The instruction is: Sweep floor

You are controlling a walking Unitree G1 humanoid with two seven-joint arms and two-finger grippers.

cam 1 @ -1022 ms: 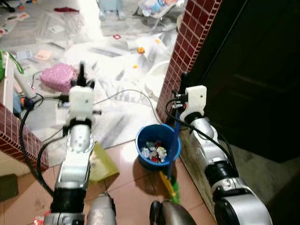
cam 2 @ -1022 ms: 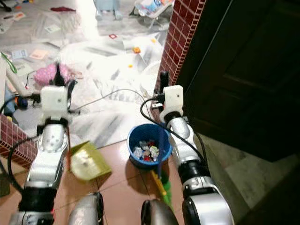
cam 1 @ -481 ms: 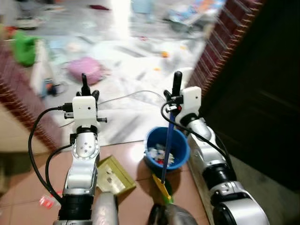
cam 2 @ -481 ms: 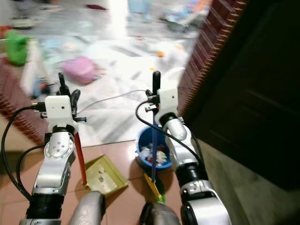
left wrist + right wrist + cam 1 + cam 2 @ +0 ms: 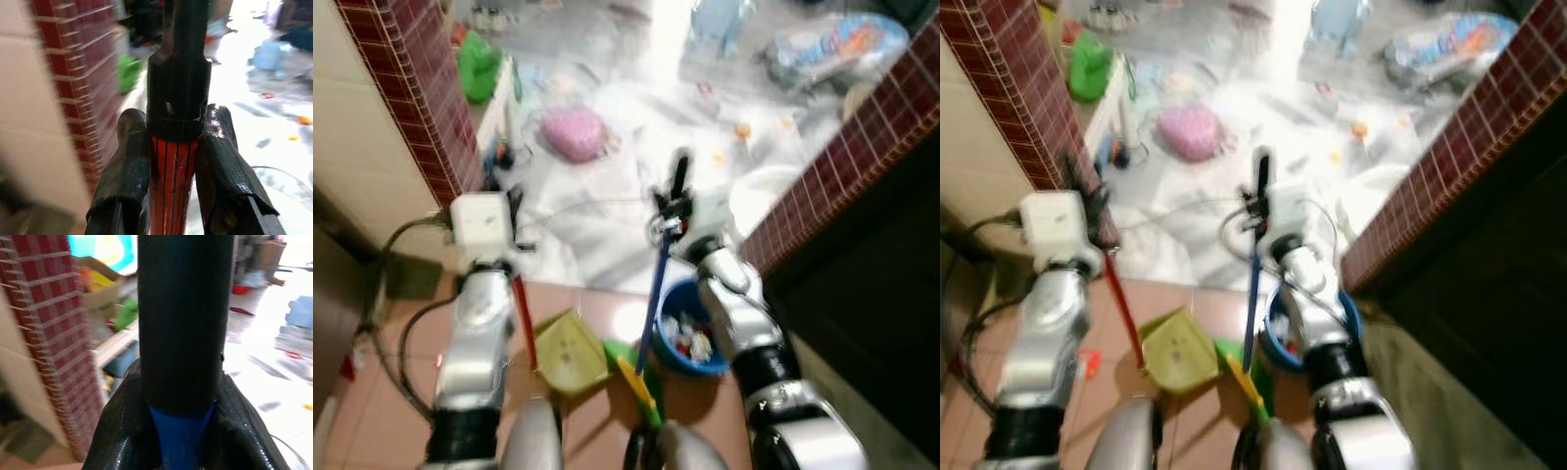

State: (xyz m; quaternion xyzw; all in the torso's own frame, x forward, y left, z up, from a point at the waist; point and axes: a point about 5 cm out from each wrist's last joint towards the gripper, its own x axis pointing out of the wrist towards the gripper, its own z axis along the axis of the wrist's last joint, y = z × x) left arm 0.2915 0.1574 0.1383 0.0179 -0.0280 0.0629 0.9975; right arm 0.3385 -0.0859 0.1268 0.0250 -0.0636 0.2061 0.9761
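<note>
Broom, blue-handled with green-yellow head [image 5: 653,294], stands upright beside blue plastic bucket [image 5: 693,338], right gripper [image 5: 178,440] jaws clamped on it. Left gripper [image 5: 171,166] jaws clamp red-handled yellow-green dustpan [image 5: 570,348]. Risk: swinging broom tips bucket, spilling litter.

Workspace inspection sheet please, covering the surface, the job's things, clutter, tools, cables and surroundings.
Surface: terracotta floor tiles near, pale glossy floor beyond.
Job's things: yellow-green dustpan on a red handle; broom with blue handle; blue bucket holding scraps.
Clutter: pink bag, green item, scattered litter on the pale floor.
Tools: left tool shut on the red handle; right tool shut on the blue handle.
Cables: black cable along the left arm; thin wire across the pale floor.
Surroundings: maroon-tiled wall edges, dark door at right.
</note>
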